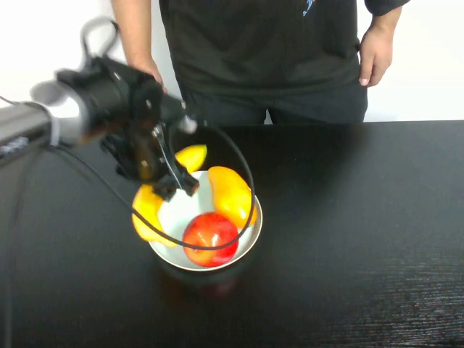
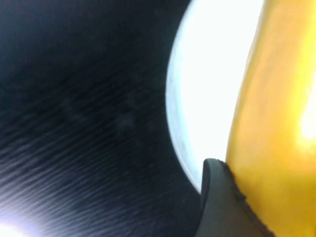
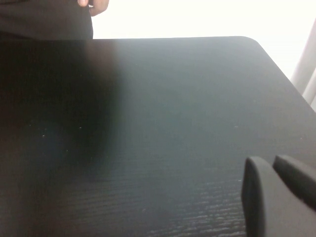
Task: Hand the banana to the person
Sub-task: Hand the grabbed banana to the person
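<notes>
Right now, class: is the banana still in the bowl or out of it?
In. The banana lies across the white bowl rim beside the apple; the left pincer sits on it. Right pincer idles over bare table.

Lab-like test setup: bare black table (image 1: 362,217), plain white wall (image 1: 428,65).

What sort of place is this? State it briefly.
Probably a lab or demo setup: a bare black table, a white bowl of fruit, the left gripper at the banana, a person waiting.
</notes>
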